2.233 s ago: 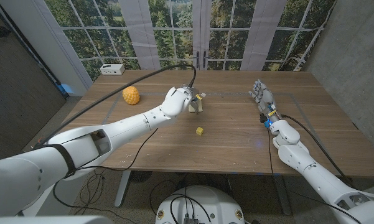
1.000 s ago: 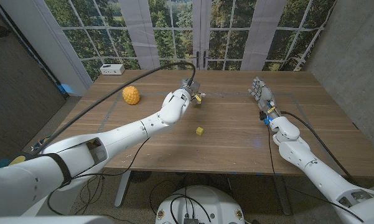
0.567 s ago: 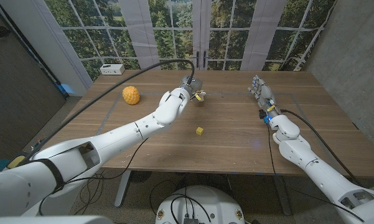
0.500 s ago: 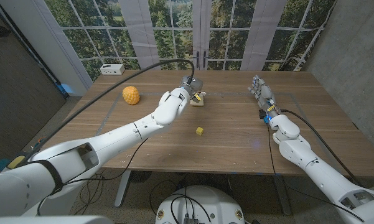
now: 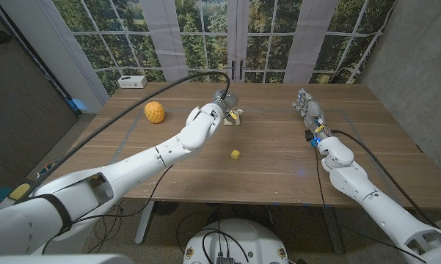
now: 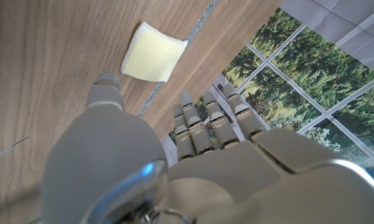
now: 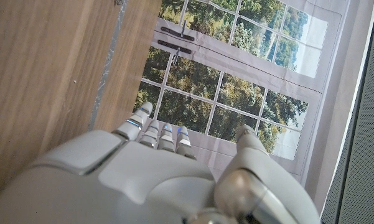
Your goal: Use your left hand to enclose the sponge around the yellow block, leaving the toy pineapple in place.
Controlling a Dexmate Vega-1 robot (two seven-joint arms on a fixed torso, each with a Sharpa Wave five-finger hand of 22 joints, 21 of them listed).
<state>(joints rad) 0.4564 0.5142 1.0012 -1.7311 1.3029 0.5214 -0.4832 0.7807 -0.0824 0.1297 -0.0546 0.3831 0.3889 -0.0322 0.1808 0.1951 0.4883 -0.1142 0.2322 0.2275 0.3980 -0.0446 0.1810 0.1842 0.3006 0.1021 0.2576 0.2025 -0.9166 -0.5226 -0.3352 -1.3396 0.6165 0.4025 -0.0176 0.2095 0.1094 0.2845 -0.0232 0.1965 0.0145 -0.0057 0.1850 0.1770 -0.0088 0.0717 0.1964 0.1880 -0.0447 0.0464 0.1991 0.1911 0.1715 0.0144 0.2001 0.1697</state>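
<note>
Pineapple (image 5: 155, 112) sits left, perhaps beside tape.

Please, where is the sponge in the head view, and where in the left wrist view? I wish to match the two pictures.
Head view: the sponge lies on the table beyond the middle, just to the right of the left hand.
Left wrist view: the sponge lies flat on the wood, just beyond the fingertips.
Shared landmark: the left hand, next to the sponge in both.
</note>
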